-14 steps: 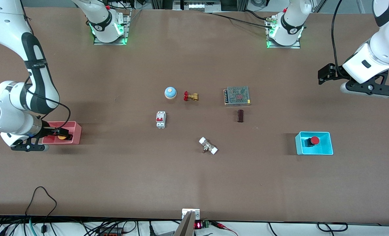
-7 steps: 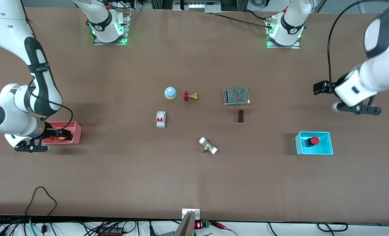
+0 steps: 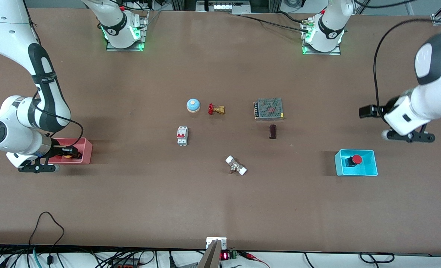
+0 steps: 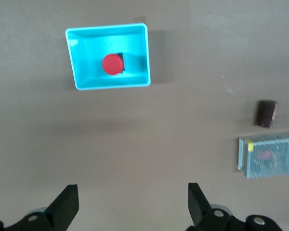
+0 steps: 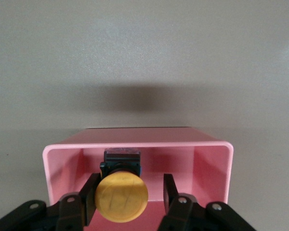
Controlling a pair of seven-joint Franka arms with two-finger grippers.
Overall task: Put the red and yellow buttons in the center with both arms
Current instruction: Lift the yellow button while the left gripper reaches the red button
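Note:
The yellow button (image 3: 68,156) lies in the pink bin (image 3: 86,149) at the right arm's end of the table. My right gripper (image 3: 71,153) reaches into that bin. In the right wrist view the gripper (image 5: 130,195) is open with its fingers on either side of the yellow cap (image 5: 121,197); one finger touches the cap and the other stands a little off it. The red button (image 3: 355,160) sits in the blue bin (image 3: 371,169) at the left arm's end. My left gripper (image 3: 410,136) is open and empty in the air over bare table beside the blue bin. The left wrist view shows the gripper (image 4: 133,204), the red button (image 4: 112,64) and the blue bin (image 4: 144,57).
Around the table's middle lie a blue dome bell (image 3: 193,105), a brass valve with a red handle (image 3: 216,109), a mesh-topped metal box (image 3: 268,108), a dark brown block (image 3: 272,131), a white circuit breaker (image 3: 182,135) and a white-ended fitting (image 3: 236,165).
My left arm has swung down and come closer to the blue bin. My right gripper has settled slightly deeper into the pink bin around the yellow button.

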